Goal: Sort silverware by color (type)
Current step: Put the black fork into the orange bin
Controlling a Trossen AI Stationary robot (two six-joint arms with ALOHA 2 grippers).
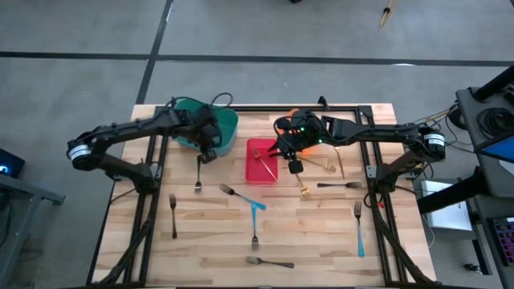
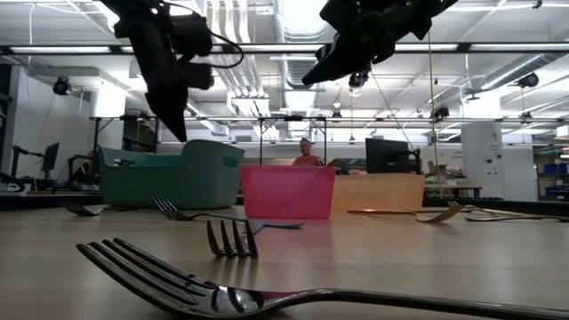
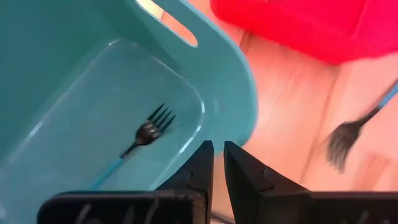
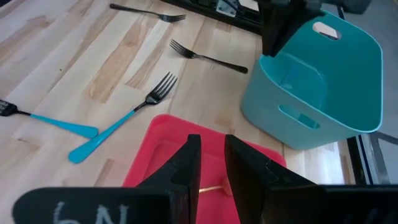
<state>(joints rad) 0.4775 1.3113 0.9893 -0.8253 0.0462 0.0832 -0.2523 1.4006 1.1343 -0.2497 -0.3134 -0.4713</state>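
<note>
Forks lie scattered flat on the wooden table (image 1: 217,241): gold ones (image 1: 305,186), dark ones (image 1: 198,173) and light-blue-handled ones (image 1: 358,231). One blue-handled fork (image 3: 138,142) lies in the teal bin (image 1: 225,124). A gold fork (image 1: 263,163) lies in the red bin (image 1: 261,151). My left gripper (image 1: 207,151) hangs above the table at the teal bin's near rim, shut and empty. My right gripper (image 1: 294,164) hovers at the red bin's right edge, open by a narrow gap and empty; the right wrist view looks past it (image 4: 212,163) down into that bin.
An orange bin (image 2: 378,191) stands behind the right arm, to the right of the red bin. Black frame rails (image 1: 152,201) run along the table's left and right sides. A person (image 2: 307,153) sits in the room beyond the table's far edge.
</note>
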